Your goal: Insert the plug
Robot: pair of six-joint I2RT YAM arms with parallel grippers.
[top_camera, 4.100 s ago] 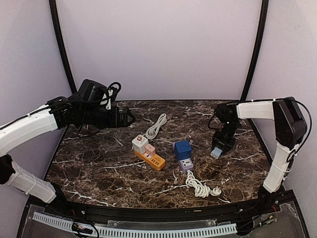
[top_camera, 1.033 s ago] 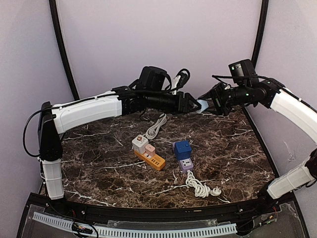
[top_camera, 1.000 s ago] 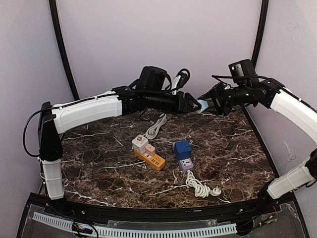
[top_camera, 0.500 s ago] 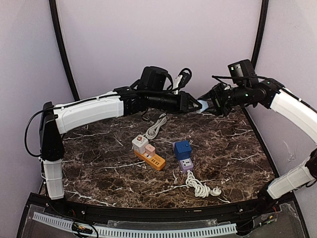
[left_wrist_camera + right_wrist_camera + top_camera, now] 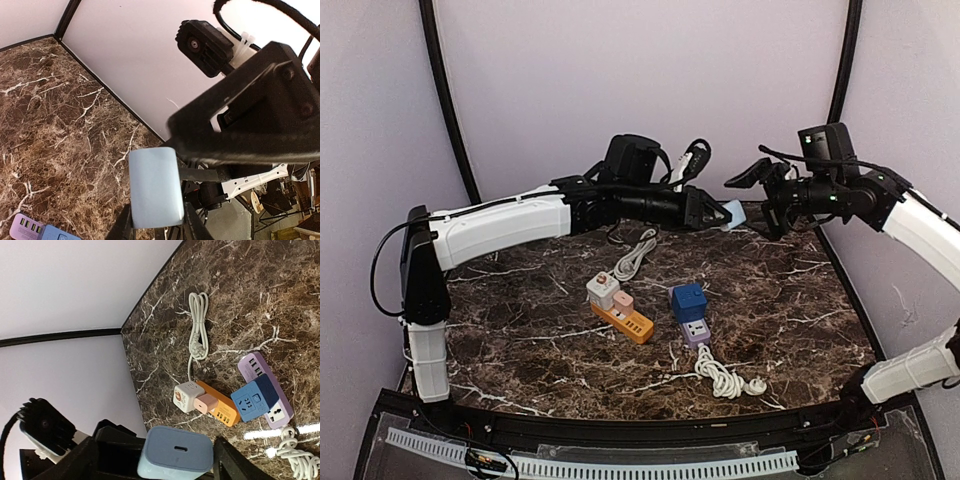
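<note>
The pale blue plug (image 5: pixel 733 214) hangs in the air above the back of the table. My left gripper (image 5: pixel 722 213) is shut on it; in the left wrist view the plug (image 5: pixel 155 187) stands up from between the two dark fingers (image 5: pixel 125 225). My right gripper (image 5: pixel 760 200) is open just right of it. In the right wrist view the plug (image 5: pixel 177 452) lies between the wide-spread fingers (image 5: pixel 82 455), touching neither. On the table below lie an orange power strip (image 5: pixel 632 323) and a purple power strip (image 5: pixel 696 333).
A white cube adapter (image 5: pixel 603 290) and a pink plug (image 5: pixel 623 301) sit on the orange strip. A blue cube adapter (image 5: pixel 688 299) sits on the purple one. Coiled white cables lie at the back (image 5: pixel 635 255) and front (image 5: pixel 725 380). Walls enclose the table.
The left gripper shut on the plug, then the right gripper let go, opened wide and drew back a little to the right. The plug stays in the left gripper.
</note>
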